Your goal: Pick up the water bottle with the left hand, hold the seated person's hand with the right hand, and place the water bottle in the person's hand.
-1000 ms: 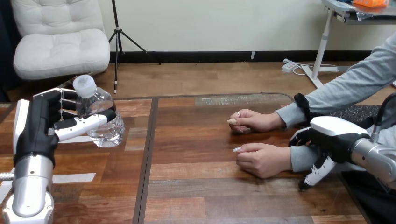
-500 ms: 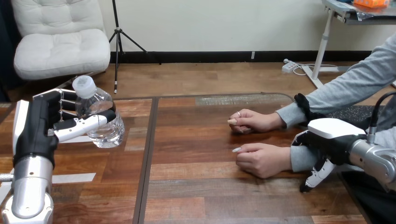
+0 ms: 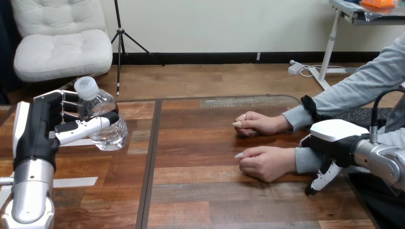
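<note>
So the left hand (image 3: 37,130) is over at 9 o'clock in the head view, with its arm standing up from the bottom edge. It's got the bottle (image 3: 102,119) properly wrapped up: fingers curled round the far side, thumb across the front. The bottle is clear with a white cap (image 3: 86,87), and it's tilted, cap leaning toward 11 o'clock. It sits over the left-hand part of the table (image 3: 200,195), well apart from the person. Its base clears the wood.

Both of the person's hands rest on the table out on the right, loosely closed, fingers pointing toward 9 o'clock. The person's farther hand (image 3: 260,123) is at about 3 o'clock from the middle of the view. The person's nearer hand (image 3: 267,163) is just at its 6 o'clock, close to it but not touching.

The right hand (image 3: 336,140) comes in from the right edge and sits at 3 o'clock of the nearer hand, on top of that wrist's grey sleeve (image 3: 304,160). It looks to be touching the sleeve, but whether it's actually gripping the wrist or just lying over it, I can't tell.

There's also a strip of white tape (image 3: 76,182) on the table at 6 o'clock of the bottle.
</note>
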Controlling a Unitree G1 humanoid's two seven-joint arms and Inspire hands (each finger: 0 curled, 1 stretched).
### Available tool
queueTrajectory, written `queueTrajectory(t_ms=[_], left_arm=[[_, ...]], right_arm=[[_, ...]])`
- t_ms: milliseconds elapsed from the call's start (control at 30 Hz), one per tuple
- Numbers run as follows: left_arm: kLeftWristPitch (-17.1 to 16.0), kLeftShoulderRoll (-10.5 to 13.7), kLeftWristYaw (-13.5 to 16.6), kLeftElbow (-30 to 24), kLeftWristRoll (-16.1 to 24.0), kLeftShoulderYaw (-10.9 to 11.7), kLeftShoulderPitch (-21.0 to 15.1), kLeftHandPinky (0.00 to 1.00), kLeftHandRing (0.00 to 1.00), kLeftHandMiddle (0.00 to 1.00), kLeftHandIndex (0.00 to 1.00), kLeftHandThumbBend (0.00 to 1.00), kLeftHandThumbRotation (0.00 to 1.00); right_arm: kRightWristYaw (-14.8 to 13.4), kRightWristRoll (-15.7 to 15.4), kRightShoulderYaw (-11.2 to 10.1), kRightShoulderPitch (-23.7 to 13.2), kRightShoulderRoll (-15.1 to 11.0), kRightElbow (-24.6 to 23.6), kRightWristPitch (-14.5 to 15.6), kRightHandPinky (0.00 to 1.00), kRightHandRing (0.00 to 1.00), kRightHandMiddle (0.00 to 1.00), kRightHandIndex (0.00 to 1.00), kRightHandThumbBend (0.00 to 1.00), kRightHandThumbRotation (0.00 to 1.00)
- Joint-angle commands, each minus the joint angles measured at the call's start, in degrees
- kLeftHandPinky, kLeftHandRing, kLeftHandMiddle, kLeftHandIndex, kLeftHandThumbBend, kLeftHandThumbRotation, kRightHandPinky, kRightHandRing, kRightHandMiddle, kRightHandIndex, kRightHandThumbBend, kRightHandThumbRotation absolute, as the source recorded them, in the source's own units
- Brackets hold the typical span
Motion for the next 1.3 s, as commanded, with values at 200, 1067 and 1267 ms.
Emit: queueTrajectory(t_ms=[200,1067,1267], left_arm=[[-1.5,0.3,-0.1,-4.7,-0.4,0.5,-2.0,0.32,0.36,0.41,0.43,0.71,0.00],[-1.9,0.0,0.0,-4.5,-0.9,0.5,-1.7,0.31,0.36,0.40,0.43,0.70,0.00],[-1.9,0.1,0.1,-4.5,-0.7,0.4,-1.6,0.31,0.36,0.40,0.43,0.70,0.00]], right_arm=[[-1.0,-1.3,1.8,-4.9,2.0,1.1,0.2,0.61,0.67,0.68,0.68,0.84,0.32],[-1.9,-0.3,1.6,-5.6,3.8,2.2,0.6,0.52,0.56,0.58,0.58,0.79,0.34],[-3.0,-0.6,1.8,-5.6,4.0,2.1,1.0,0.51,0.55,0.57,0.58,0.78,0.37]])
